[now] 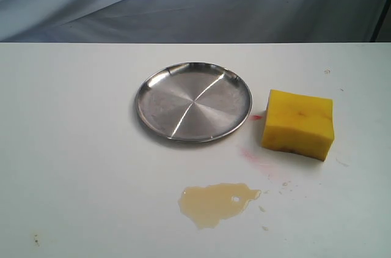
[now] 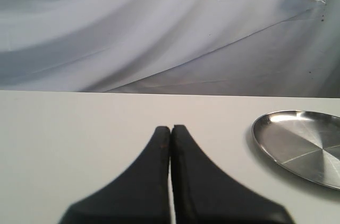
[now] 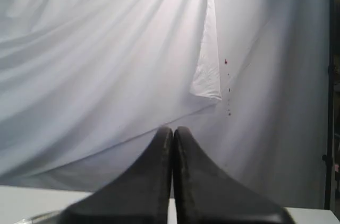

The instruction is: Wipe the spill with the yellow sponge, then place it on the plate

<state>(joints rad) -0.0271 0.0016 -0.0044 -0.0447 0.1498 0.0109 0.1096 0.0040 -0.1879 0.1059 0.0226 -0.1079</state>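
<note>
The steel plate (image 1: 193,101) lies in the middle of the white table, and its edge also shows in the left wrist view (image 2: 303,144). To its right rests the yellow sponge (image 1: 298,123). The pale tan spill (image 1: 217,203) spreads nearer the front edge, below the plate. Neither arm appears in the exterior view. My left gripper (image 2: 170,128) is shut and empty, held over bare table to the plate's left. My right gripper (image 3: 173,129) is shut too, with nothing in it, pointing at the white backdrop; the sponge and spill are out of its view.
Small pink-red smears (image 1: 252,155) mark the table between the plate and the sponge. A white cloth backdrop (image 1: 183,1) hangs behind the table's far edge. A dark speck (image 1: 35,241) sits at the front left.
</note>
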